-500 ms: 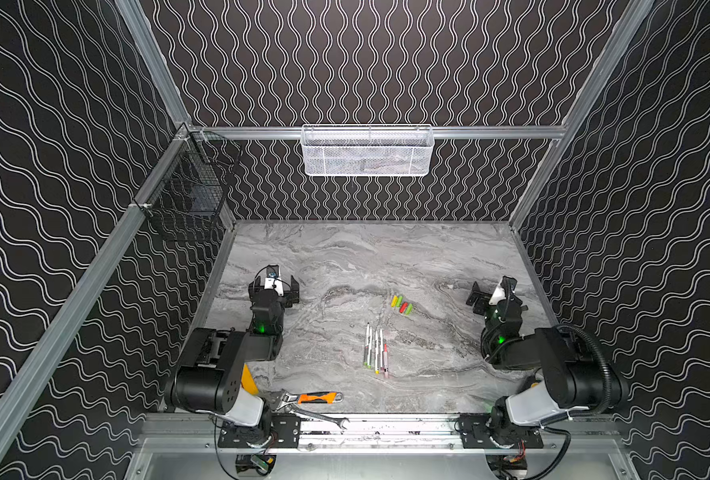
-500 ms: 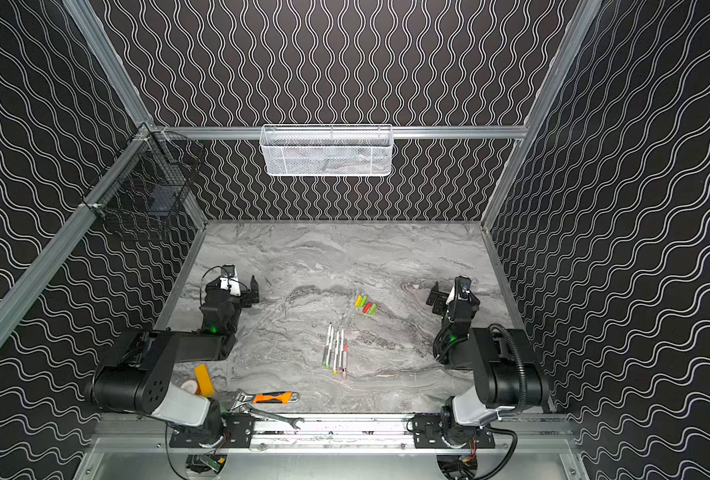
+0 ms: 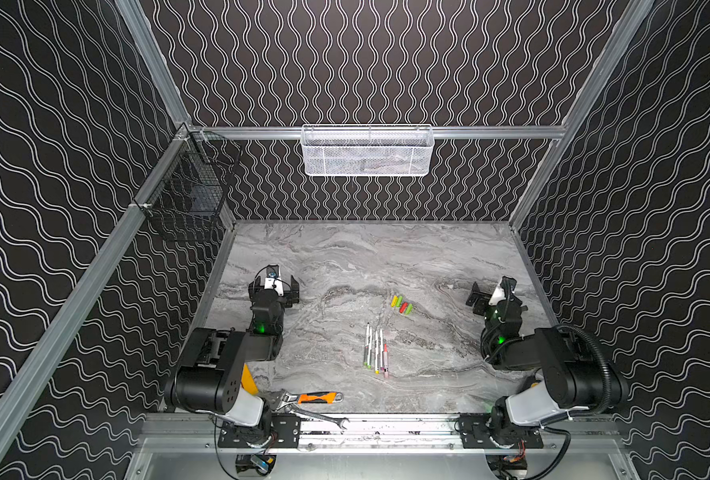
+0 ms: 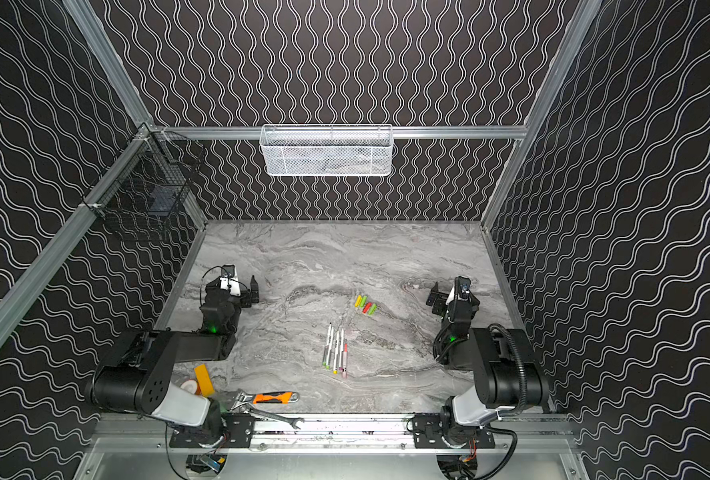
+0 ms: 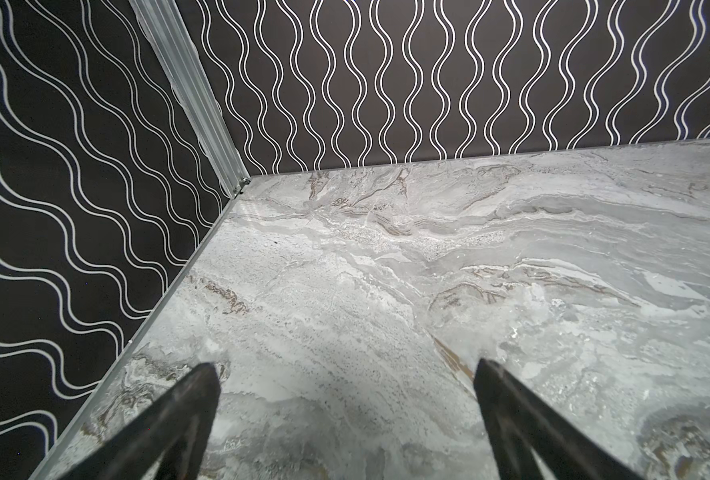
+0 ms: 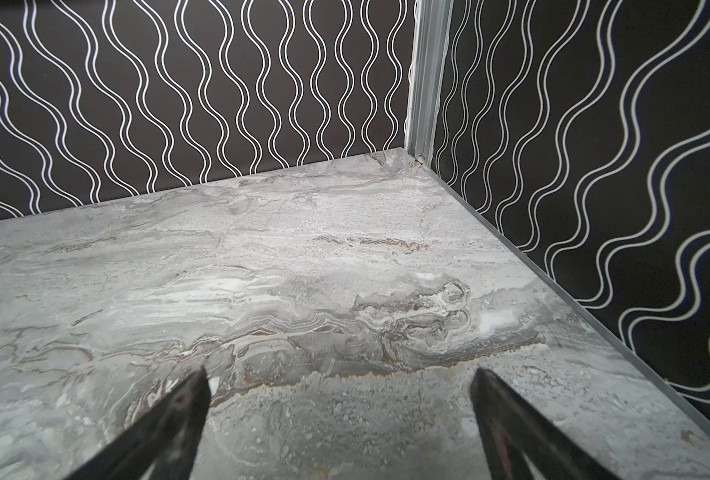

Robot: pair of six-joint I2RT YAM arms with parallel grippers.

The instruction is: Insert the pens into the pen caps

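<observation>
Grey marble table [image 3: 345, 257] boxed in by wavy black walls [image 3: 366, 62], nothing picked up.
Pens [image 3: 375, 351] lie side by side mid-table, with the pen caps [image 3: 402, 305] in a short row near them, toward the back. The left gripper [image 5: 345, 370] and right gripper [image 6: 341, 374] are both spread wide and empty, out at the sides.

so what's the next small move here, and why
Probably swing the left gripper toward the four slim white-grey pens lying side by side. Both it and the right gripper stand open and empty, and the short coloured plastic caps lie apart, unfilled.
</observation>
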